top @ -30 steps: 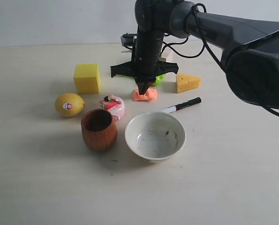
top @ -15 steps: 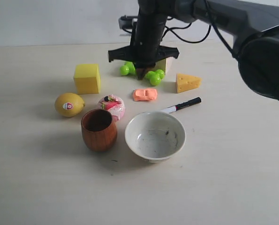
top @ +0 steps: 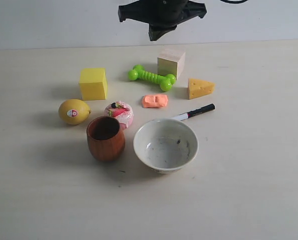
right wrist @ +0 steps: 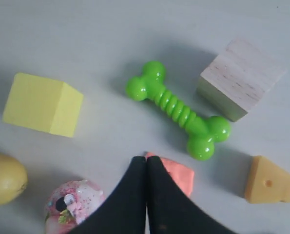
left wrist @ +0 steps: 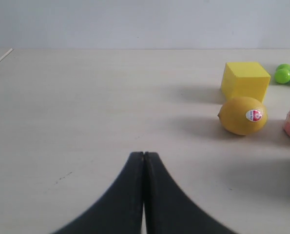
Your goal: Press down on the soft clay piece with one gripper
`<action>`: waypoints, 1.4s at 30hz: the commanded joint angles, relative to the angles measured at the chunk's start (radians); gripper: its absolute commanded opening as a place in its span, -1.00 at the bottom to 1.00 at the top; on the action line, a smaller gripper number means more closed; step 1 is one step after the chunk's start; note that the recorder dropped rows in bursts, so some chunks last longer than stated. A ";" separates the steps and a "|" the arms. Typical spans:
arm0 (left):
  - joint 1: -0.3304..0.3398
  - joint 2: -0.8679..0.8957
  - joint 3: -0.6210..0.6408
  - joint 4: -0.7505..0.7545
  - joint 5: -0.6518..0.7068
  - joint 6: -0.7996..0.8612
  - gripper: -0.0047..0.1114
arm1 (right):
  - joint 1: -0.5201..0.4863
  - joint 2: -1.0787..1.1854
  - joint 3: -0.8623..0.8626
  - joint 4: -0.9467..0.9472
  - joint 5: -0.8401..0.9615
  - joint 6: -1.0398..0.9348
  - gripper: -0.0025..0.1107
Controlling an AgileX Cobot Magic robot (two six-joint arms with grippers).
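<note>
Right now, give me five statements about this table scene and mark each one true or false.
1. The right hand hangs above the table, clear of the soft clay piece. True.
2. The soft clay piece touches the cheese wedge. False: they lie apart on the table.
3. The left hand is open wide. False: its fingers are shut together.
4. The green bone toy lies beside the wooden block. True.
5. The lemon bears a small sticker. True.
</note>
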 commanded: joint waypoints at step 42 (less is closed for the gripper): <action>0.001 -0.006 -0.003 0.003 -0.009 0.001 -0.92 | -0.096 -0.914 0.794 -0.141 -0.319 -0.099 -0.96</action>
